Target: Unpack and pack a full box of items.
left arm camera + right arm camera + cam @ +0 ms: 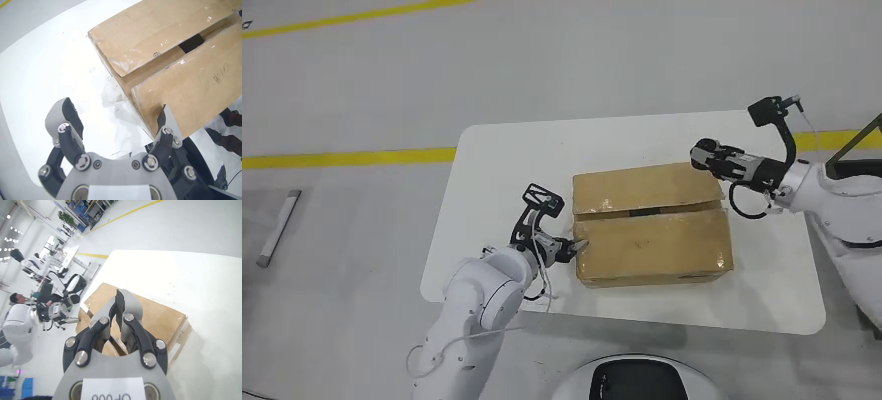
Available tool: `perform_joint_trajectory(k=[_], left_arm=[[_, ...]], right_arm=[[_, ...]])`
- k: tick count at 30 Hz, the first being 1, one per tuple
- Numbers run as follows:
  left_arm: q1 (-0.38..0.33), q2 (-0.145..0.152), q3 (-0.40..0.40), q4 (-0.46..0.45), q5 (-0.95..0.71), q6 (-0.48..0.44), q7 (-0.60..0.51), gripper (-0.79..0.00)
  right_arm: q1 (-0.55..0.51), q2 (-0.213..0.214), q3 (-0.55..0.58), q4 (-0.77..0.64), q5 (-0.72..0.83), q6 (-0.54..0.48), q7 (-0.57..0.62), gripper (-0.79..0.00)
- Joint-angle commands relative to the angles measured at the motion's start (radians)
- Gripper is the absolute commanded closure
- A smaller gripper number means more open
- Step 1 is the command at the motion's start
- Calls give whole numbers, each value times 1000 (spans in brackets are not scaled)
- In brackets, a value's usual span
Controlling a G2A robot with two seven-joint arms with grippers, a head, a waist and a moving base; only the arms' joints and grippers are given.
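Note:
A brown cardboard box [652,222] lies on the white table [502,170], its two top flaps nearly closed with a dark gap between them. My left gripper [572,245] stands open at the box's left end, one fingertip [162,115] touching the corner of the near flap [189,89], the other fingertip [72,115] over the table. My right gripper [700,155] is shut with nothing in it, hovering above the box's far right corner [160,317]. What is inside the box is hidden.
Clear tape strips cling to the box flaps [121,62]. Bare white tabletop [47,75] spreads left of the box and behind it [179,272]. A grey bar [278,228] lies on the floor far left.

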Motion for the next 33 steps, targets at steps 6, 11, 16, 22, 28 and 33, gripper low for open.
perform_joint_trajectory(k=[6, 11, 16, 22, 28, 33], left_arm=[[2, 0, 3, 20, 13, 20, 10, -785], [6, 2, -8, 20, 10, 26, 12, -785], [11, 3, -15, 22, 7, 35, 15, -785], [14, 4, -23, 27, 10, 50, 17, -785], [46, 15, -67, 21, 46, 29, -2, -785], [119, 26, -142, -13, 64, 50, 26, -785]], right_arm=[[-98, -7, -93, -100, -368, 42, -207, 0], [-130, -16, -152, -99, -501, 80, -282, 0], [-136, -24, -181, -84, -533, 91, -285, 0], [-132, -33, -200, -62, -551, 91, -281, 0], [-137, -40, -205, -58, -560, 92, -288, 0], [-143, -44, -197, -66, -552, 97, -288, 0]])
